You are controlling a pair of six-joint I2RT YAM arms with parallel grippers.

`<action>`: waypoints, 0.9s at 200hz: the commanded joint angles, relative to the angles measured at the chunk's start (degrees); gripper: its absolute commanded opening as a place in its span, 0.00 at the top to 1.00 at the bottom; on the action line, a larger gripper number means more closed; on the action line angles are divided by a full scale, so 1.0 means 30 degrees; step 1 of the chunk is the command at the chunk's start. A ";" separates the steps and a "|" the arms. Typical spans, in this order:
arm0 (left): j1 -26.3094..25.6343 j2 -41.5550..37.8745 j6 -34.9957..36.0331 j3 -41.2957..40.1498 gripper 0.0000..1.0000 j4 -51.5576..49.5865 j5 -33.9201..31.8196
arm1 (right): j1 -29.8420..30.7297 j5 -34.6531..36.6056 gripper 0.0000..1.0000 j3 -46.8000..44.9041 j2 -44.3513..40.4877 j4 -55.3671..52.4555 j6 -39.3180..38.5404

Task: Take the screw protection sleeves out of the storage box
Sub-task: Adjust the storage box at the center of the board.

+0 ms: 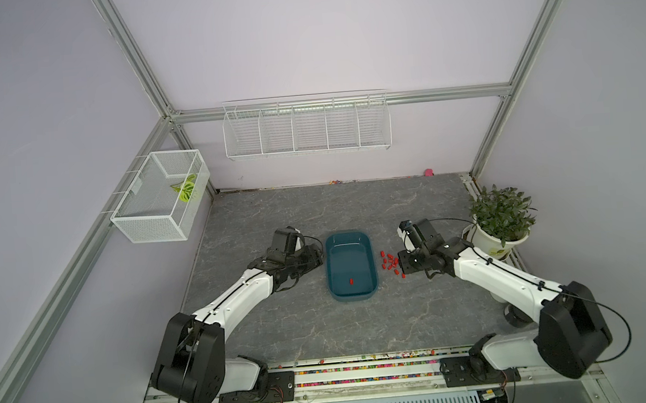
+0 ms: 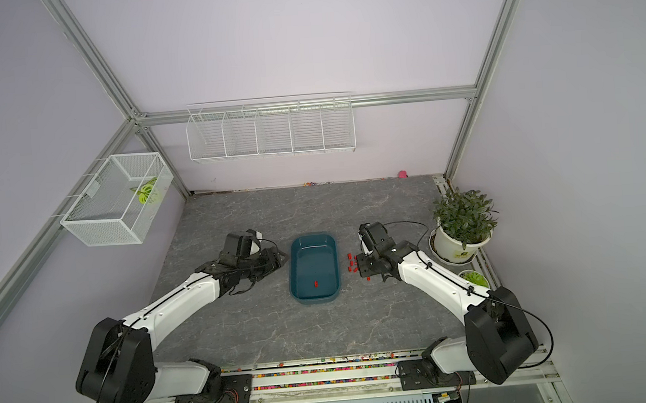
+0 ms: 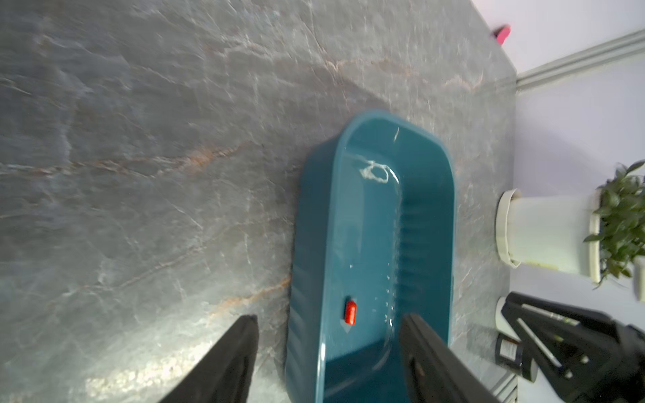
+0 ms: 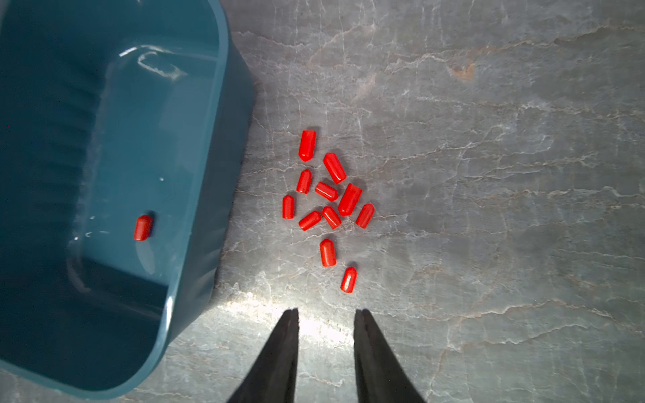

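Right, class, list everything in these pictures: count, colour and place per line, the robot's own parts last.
table: one, grey marbled.
box: one, dark teal, mid-table.
red cap in the box: one, red, on its floor.
red caps on the table: eleven, red, clustered beside the box.
potted plant: one, green, white pot, right edge.
smaller plant: one, green, next to it.
wire rack: one, white, back wall.
wire basket: one, white, left wall, green leaf inside.
pink thing: one, back edge, too small to name.
beads: many, mixed colours, front rails.
left arm, right arm: white and black, flanking the box.
left hand: black, open, astride the box wall.
right hand: black, open, empty, by the caps.
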 commanded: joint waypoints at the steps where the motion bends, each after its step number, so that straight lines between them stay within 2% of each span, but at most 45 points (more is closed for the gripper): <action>1: -0.0379 0.0676 0.1019 0.1157 0.31 -0.1921 -0.0774 | -0.0075 -0.0131 0.68 0.0547 -0.0572 -0.0928 -0.0024; 43: -0.1019 0.1674 0.1414 0.1933 0.36 -0.2660 -0.0803 | -0.0068 -0.0079 0.68 0.1088 -0.1281 -0.1838 -0.0088; 101: -0.1436 0.2814 0.1657 0.2423 0.42 -0.2598 -0.0617 | 0.0084 -0.1639 0.68 0.2012 -0.1308 -0.2365 -0.0552; 115: -0.1643 0.3098 0.1801 0.2594 0.43 -0.2863 -0.0867 | 0.0178 -0.2495 0.64 0.2403 -0.1261 -0.2358 -0.0878; 130: -0.1684 0.3352 0.1968 0.2609 0.45 -0.2994 -0.1055 | 0.0784 -0.2973 0.64 0.3276 -0.0797 -0.2725 -0.1455; 153: -0.1678 0.3492 0.2141 0.2331 0.54 -0.2706 -0.1256 | 0.2105 -0.2742 0.65 0.4706 0.0366 -0.3439 -0.2307; 180: -0.1713 0.3659 0.2232 0.2351 0.57 -0.2676 -0.1358 | 0.2369 -0.4200 0.65 0.5137 0.1322 -0.3029 -0.2461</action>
